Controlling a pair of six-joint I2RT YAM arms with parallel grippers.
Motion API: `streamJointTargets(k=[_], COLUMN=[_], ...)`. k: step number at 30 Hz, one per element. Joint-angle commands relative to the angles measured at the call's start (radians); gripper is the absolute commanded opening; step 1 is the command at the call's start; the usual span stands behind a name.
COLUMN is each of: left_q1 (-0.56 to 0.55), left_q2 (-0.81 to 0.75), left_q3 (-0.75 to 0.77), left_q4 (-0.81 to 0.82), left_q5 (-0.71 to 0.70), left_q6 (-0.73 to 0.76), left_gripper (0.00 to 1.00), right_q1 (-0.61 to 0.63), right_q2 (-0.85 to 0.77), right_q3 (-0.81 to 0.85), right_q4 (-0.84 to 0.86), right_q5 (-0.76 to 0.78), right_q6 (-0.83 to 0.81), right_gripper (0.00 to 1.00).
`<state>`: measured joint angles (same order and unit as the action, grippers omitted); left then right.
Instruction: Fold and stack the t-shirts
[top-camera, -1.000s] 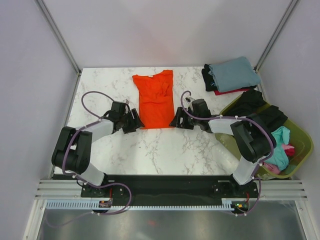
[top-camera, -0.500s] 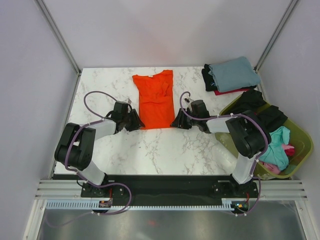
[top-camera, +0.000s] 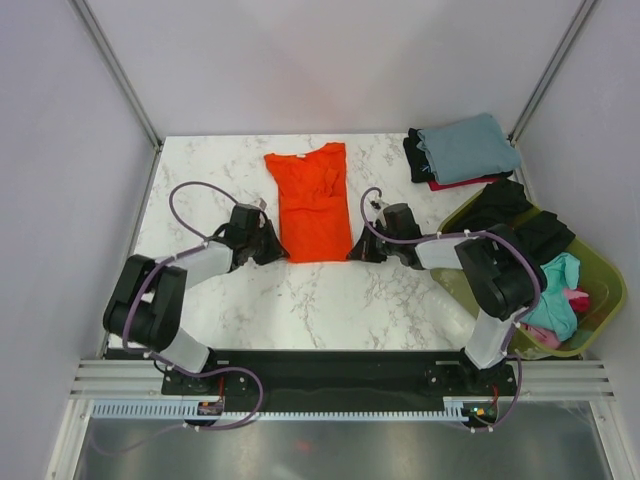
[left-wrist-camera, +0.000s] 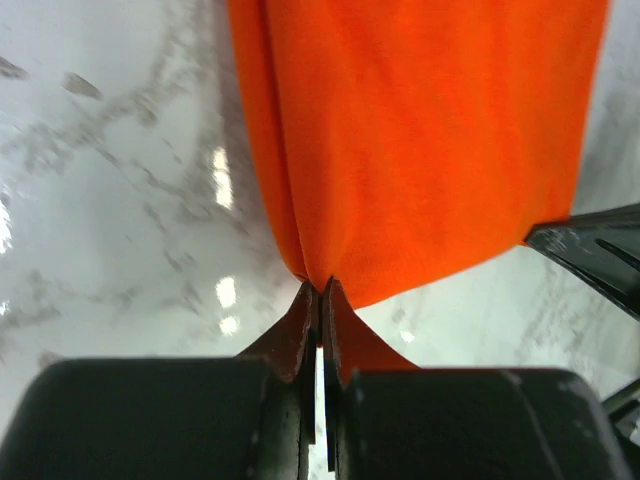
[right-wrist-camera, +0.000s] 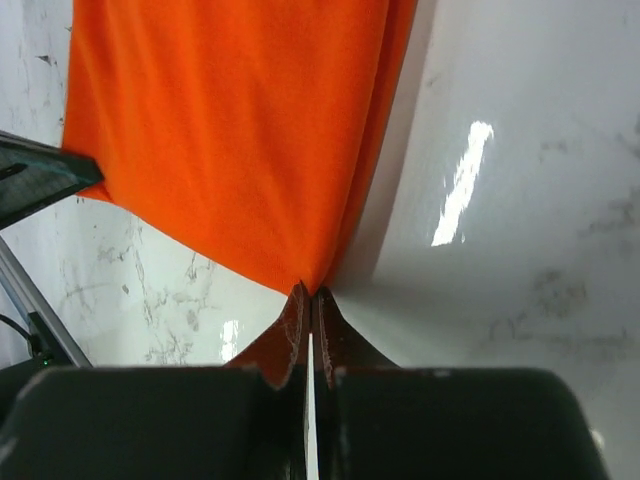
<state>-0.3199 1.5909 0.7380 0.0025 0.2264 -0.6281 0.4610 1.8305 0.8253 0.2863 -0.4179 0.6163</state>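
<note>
The orange t-shirt (top-camera: 312, 200) lies flat on the bench (top-camera: 300, 300), midway between its side edges and nearer the far edge. The left pincer (left-wrist-camera: 320, 297) pinches its near-left hem corner. The right pincer (right-wrist-camera: 308, 300) pinches the near-right one (both low against the marble).

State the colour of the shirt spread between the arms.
Bright orange shirt, best in the left wrist view.

Bench (top-camera: 300, 295): white marbled top. On it:
- orange shirt (top-camera: 312, 200), laid flat mid-bench, collar at the far end
- folded stack (top-camera: 468, 145) in the far right corner, grey-blue on top, black and red beneath
- green basket (top-camera: 598, 280) at the right edge
</note>
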Motion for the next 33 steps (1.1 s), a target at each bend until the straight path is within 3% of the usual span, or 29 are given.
streamJointTargets(k=[1, 8, 10, 14, 26, 33], left_q1=[-0.063, -0.253, -0.278, -0.286, -0.286, -0.237], left_q2=[-0.176, -0.534, -0.592, -0.678, -0.58, -0.447], left_q3=[-0.011, 0.018, 0.05, 0.112, 0.241, 0.345], left_q4=[-0.108, -0.421, -0.481, -0.599, -0.647, -0.648], left_q5=[-0.056, -0.192, -0.194, -0.211, -0.259, -0.291], left_q6=[0.018, -0.028, -0.047, -0.07, -0.047, 0.017], left_gripper=[0.02, 0.02, 0.02, 0.02, 0.02, 0.02], right_q1=[0.002, 0.048, 0.067, 0.08, 0.087, 0.082], right_q2=[-0.156, -0.581, -0.725, -0.867, -0.748, -0.562], right_q3=[-0.058, -0.183, -0.175, -0.114, 0.044, 0.184], right_q4=[-0.068, -0.312, -0.428, -0.547, -0.613, -0.618], right_q5=[0.001, 0.06, 0.105, 0.163, 0.232, 0.281], right_q6=[-0.041, -0.009, 0.0, 0.037, -0.03, -0.096], right_gripper=[0.0, 0.0, 0.0, 0.0, 0.0, 0.0])
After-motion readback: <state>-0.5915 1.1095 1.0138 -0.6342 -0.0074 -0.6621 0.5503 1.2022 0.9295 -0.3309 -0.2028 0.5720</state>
